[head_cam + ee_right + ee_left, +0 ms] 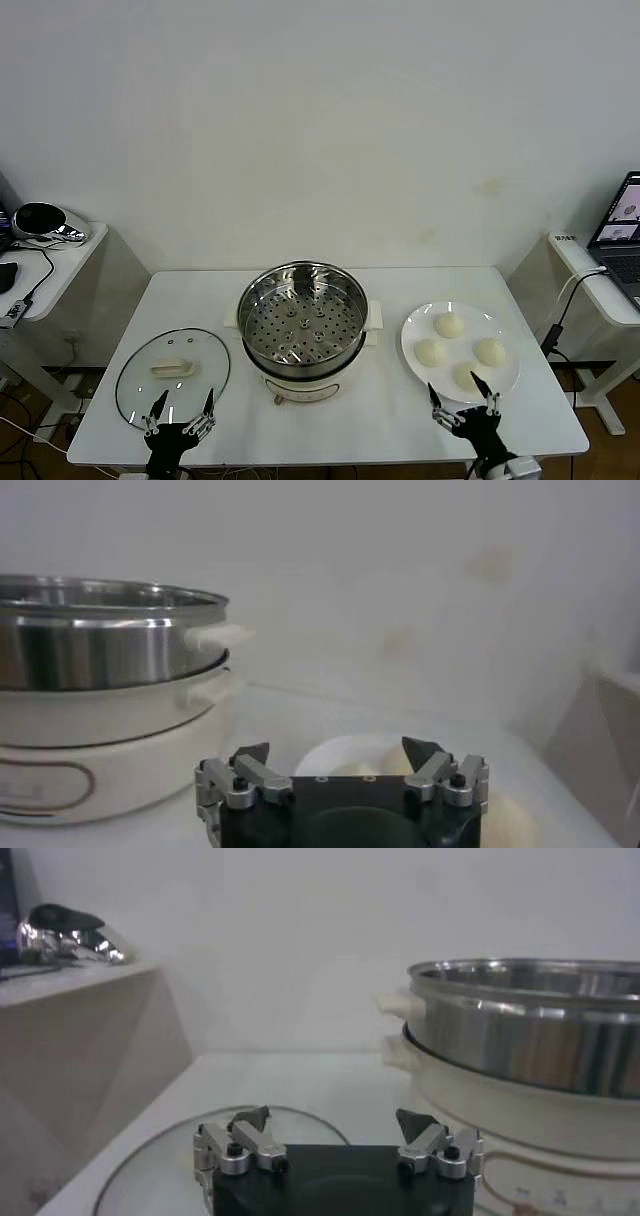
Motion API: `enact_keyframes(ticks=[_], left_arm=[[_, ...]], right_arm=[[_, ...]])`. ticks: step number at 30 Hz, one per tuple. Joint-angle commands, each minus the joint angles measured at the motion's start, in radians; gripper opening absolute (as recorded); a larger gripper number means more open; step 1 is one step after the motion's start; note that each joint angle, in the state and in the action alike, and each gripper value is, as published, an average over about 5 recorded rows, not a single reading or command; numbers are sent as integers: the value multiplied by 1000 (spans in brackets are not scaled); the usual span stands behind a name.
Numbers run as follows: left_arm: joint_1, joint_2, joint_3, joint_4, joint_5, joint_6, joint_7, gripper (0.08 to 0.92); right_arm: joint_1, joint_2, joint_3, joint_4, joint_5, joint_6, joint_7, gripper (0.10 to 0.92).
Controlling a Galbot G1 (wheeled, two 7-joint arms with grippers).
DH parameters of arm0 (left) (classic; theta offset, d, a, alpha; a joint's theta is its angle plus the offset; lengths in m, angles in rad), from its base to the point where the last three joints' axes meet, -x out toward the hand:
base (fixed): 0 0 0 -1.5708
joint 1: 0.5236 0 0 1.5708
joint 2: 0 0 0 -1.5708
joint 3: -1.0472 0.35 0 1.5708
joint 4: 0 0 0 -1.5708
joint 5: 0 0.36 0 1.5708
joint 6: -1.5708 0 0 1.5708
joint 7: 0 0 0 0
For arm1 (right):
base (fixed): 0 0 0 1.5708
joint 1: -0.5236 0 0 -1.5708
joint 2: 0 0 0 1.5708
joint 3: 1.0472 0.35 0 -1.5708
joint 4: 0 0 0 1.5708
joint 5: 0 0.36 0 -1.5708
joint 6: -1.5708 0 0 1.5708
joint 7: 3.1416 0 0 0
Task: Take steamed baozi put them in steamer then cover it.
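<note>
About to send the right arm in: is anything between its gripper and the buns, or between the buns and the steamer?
Nothing visible. The right gripper, open, hovers just before the plate holding four baozi. The steamer is uncovered; its cover lies across the table by the left gripper.

Each claw (333, 1120) (337, 751) has a black body, silver screw-fastened knuckles and dark pointed tips.

The head view looks forward and down from above the table (330, 420), taking in the whole top. Each wrist view sits low, just above the table, looking level toward the wall past its own fingers. All three share the steamer (302, 325) (530, 1038) (105, 670), close in both wrist views.
</note>
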State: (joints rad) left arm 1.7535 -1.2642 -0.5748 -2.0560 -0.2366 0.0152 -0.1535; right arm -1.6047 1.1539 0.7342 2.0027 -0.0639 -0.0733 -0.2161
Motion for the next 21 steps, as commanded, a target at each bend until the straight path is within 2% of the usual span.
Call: enact_keyframes(ticks=[1,7,12,21], left_arm=[[-5,5,-11,-3,52,0,0,823],[0,25,-9,-3,170,3,5,823],[-1,18,-11,-7,197,4,5,823],[-1,23,-24,1,215,5,7,823]], right_arm=[[156,-332,62,-65,-234,-116,-147,823],[340,-548,-46,-155,-286,-165,-353,823],[562,-671,-266,-241,-265,-208,-536,823],[1165,-707,-836,-531,-231,-166,-799,823]])
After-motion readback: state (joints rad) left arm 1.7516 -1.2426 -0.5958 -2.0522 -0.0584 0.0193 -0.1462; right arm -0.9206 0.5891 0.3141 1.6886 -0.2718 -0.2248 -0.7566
